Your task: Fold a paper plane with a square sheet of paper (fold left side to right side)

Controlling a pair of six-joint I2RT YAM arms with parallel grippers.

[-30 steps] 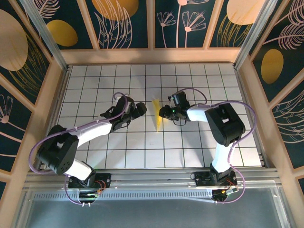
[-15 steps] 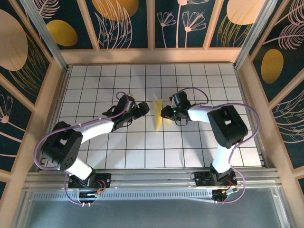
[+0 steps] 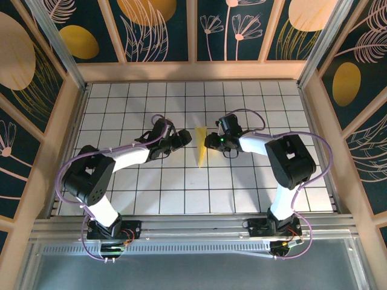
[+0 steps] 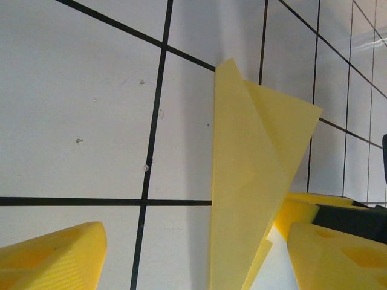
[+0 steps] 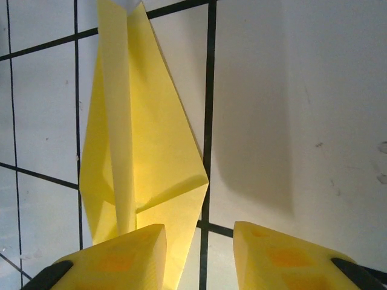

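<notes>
Paper plane (image 3: 200,145): long axis near-far, tip twd near side.

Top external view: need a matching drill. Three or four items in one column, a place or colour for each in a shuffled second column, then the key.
Column 1
1. paper plane
2. left end effector
3. right end effector
4. wall panels

Column 2
A. just to the right of the plane, pointing left
B. dark, painted with golden ovals
C. yellow, folded to a point
D. just to the left of the plane, jaws apart

Pairs: 1-C, 2-D, 3-A, 4-B
</notes>
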